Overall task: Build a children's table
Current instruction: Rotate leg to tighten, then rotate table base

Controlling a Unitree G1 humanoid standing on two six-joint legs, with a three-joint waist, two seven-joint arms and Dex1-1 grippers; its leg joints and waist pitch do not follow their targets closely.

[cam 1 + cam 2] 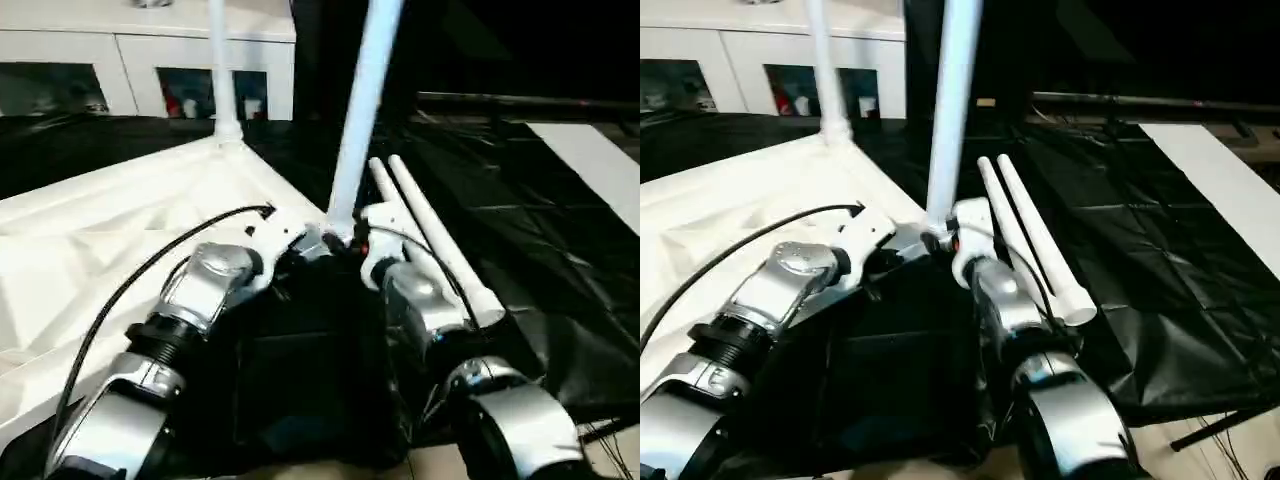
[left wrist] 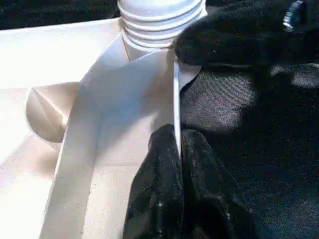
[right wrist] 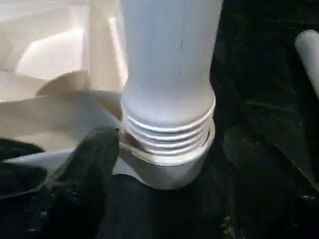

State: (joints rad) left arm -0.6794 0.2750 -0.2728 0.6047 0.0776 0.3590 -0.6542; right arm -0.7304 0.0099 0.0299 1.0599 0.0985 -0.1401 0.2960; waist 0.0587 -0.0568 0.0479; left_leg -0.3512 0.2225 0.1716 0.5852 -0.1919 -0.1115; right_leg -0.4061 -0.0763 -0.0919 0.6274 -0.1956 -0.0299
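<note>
Upright leg (image 1: 362,110) top beyond the frame edge; its socket behind the wrists.

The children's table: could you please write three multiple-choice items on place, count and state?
1. Where do the loose legs lie? A on the black sheet right of the tabletop; B on the cabinet; C inside the tabletop.
2. How many legs stand in sockets? A one; B two; C four.
3. The left gripper is: A open; B shut on a leg; C shut on the tabletop's rim.
1 A: both lie on the sheet. 2 B: far leg and near leg. 3 C: it clamps the rim.
</note>
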